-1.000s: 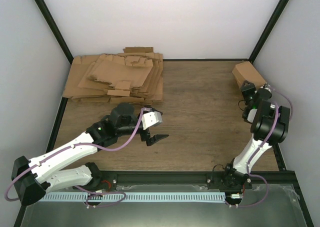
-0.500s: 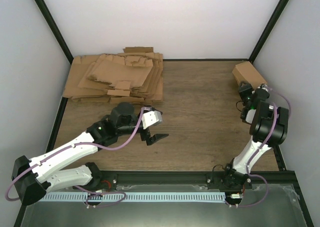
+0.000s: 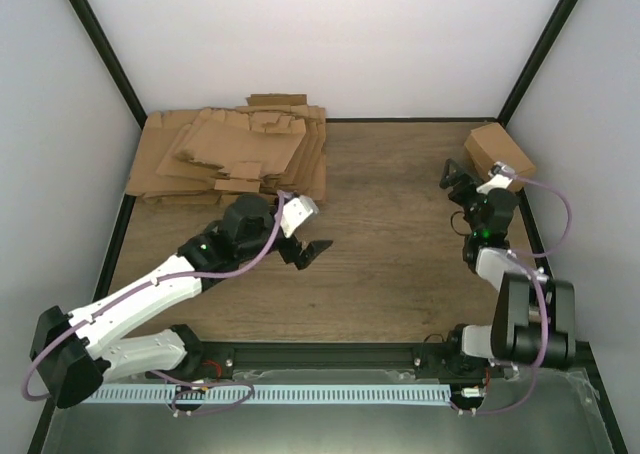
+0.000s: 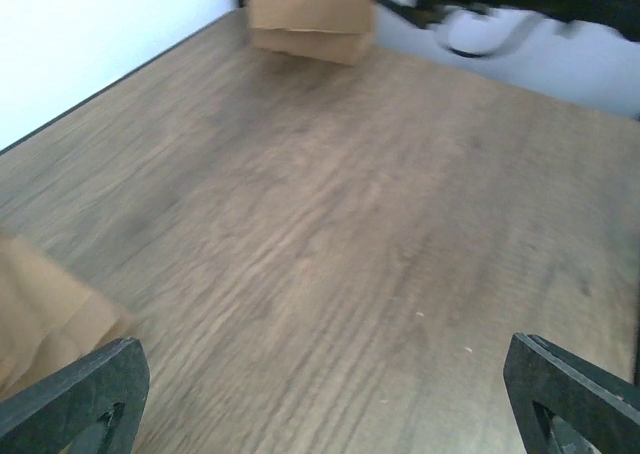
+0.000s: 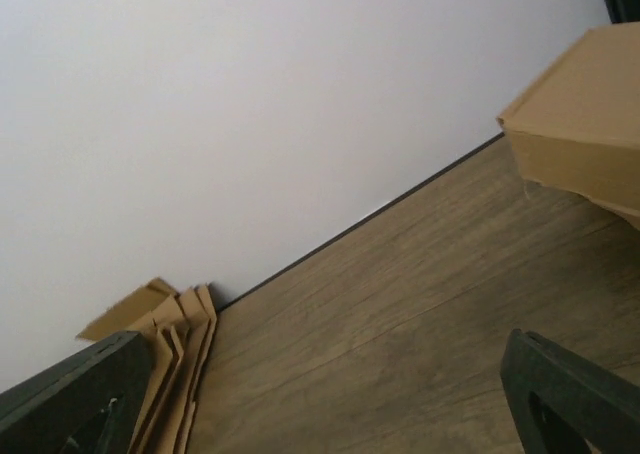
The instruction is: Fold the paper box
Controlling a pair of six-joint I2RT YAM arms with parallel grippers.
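- The right gripper (image 3: 455,182) stands wide open with nothing between its fingers. The box (image 3: 497,152) sits just off its right side, apart from it.
- The box is a closed little carton resting on the table (image 3: 390,254). It looks folded, so that spot is likely a drop-off that keeps the middle of the table free for work.
- The left gripper (image 3: 305,251) is also wide open and empty, and hangs high over bare wood. The heap (image 3: 230,154) of flat sheets lies close behind and to its left. That pose fits reaching for a fresh sheet, though this is only a guess.
- The top view alone shows both arms together. It places the box well ahead of the left gripper and across the table from it, with the heap on the opposite side.
- The right wrist view shows what the top view cannot. There is clear air between the fingertips, and the box's near corner stands up and to the right, touching neither finger. The heap shows far off, low on the left.
- The left wrist view looks along the wood grain to the box far ahead, with the right arm blurred beside it. A brown edge, probably the heap, shows just by its left finger. It cannot show whether the box's flaps are fully tucked, and neither can the other views.
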